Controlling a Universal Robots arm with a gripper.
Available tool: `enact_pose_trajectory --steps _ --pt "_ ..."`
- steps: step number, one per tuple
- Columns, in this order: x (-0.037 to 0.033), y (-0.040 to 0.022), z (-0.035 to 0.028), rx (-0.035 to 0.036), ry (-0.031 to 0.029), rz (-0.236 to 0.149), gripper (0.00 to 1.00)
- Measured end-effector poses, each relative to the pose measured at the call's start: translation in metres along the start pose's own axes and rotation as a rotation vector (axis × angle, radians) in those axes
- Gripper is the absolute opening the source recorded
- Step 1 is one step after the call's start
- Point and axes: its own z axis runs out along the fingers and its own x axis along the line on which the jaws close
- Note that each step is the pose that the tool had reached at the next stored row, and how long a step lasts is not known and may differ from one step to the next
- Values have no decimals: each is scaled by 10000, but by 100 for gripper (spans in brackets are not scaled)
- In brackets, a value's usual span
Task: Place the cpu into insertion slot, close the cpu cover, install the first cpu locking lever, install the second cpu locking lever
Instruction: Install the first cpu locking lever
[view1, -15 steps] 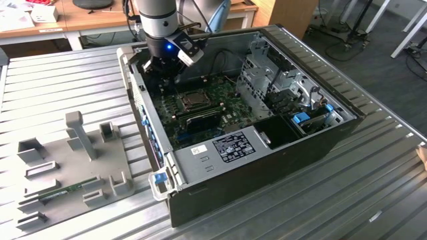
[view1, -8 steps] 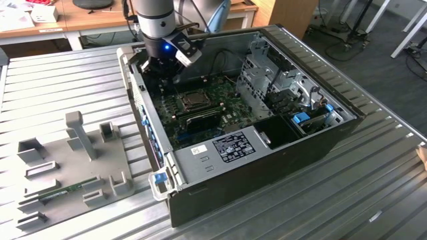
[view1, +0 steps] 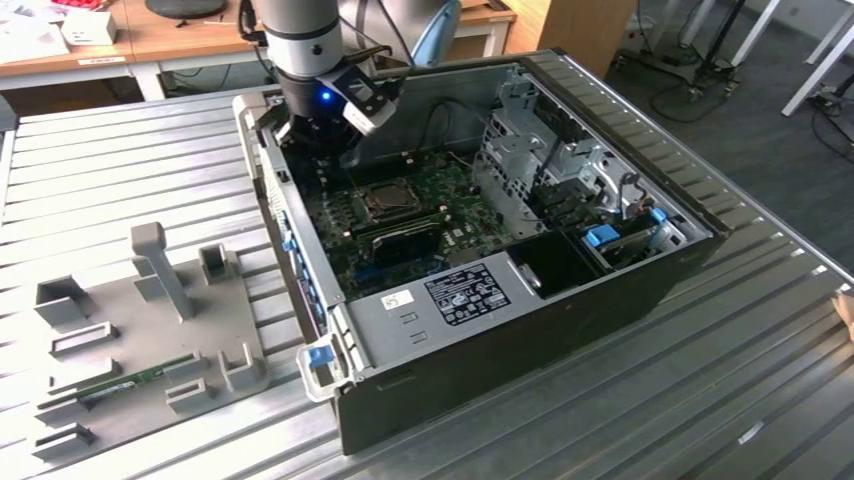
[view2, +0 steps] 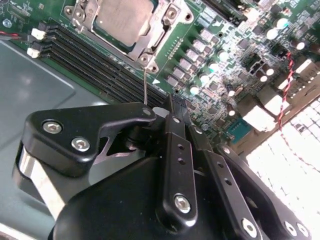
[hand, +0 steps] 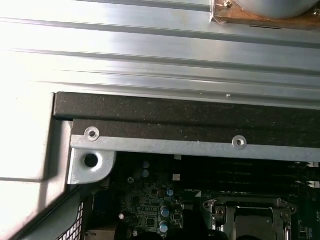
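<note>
The cpu (view2: 121, 19) lies flat in the insertion slot (view1: 384, 200) on the green board, its pale metal top showing. The silver cpu cover (view2: 150, 47) lies down around it as a frame. A thin wire locking lever (view2: 145, 85) stands up from the socket's corner and ends beside the black gripper body. My gripper (view2: 173, 102) hangs over the board a little away from the socket, past the memory slots, with its fingers pressed together and nothing visible between them. In the exterior view the gripper (view1: 324, 155) is inside the case near its far left wall. The socket (hand: 250, 220) also appears in the first wrist view.
The open computer case (view1: 641, 290) lies on a ribbed metal table (view1: 120, 170). Black memory slots (view2: 95, 60) run beside the socket. A drive cage (view1: 561, 170) and cables fill the exterior view's right side. A grey fixture plate (view1: 147, 330) lies at the exterior view's left.
</note>
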Motion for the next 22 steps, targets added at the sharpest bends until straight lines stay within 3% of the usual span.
enact_pose_trajectory --steps 4,10,11,14,22 --pt "1 0 -1 -25 -8 4 10" --pt "-8 6 -65 -26 -5 5 10" --pt "-8 5 -64 -63 -8 8 10" --pt "-8 6 -65 -261 -30 36 10" --pt "-38 1 -61 -328 -33 45 10"
